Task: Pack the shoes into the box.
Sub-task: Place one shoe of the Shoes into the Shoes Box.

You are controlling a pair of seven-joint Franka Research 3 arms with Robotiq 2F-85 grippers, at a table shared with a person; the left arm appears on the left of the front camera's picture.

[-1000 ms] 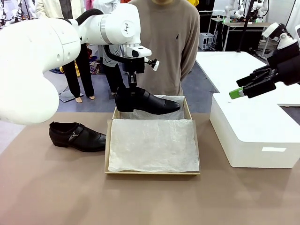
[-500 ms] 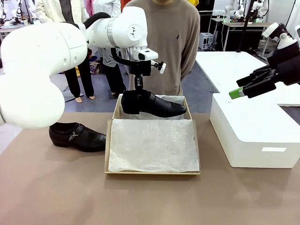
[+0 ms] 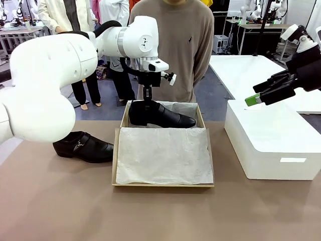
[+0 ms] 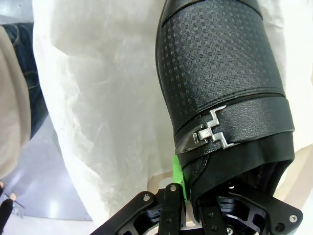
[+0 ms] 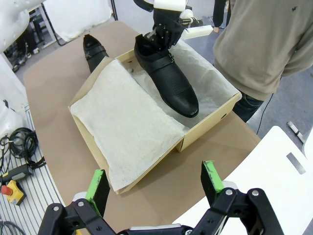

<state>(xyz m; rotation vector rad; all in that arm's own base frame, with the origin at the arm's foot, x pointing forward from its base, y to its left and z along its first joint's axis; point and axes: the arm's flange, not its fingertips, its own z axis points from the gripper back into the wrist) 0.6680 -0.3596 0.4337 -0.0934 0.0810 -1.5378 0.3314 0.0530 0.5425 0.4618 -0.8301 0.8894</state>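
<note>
No legible text or labels

The shoebox stands mid-surface, its flap lid lying open toward the near side with tissue paper spread on it. The first shoe is inside the shoebox walls, heel left, toe right, with the left pincer gripping its heel end from above. The second shoe lies on the surface just left of the lid. A white box stands to the right, and the right pincer hangs above its far edge. A person stands behind the shoebox.
</note>
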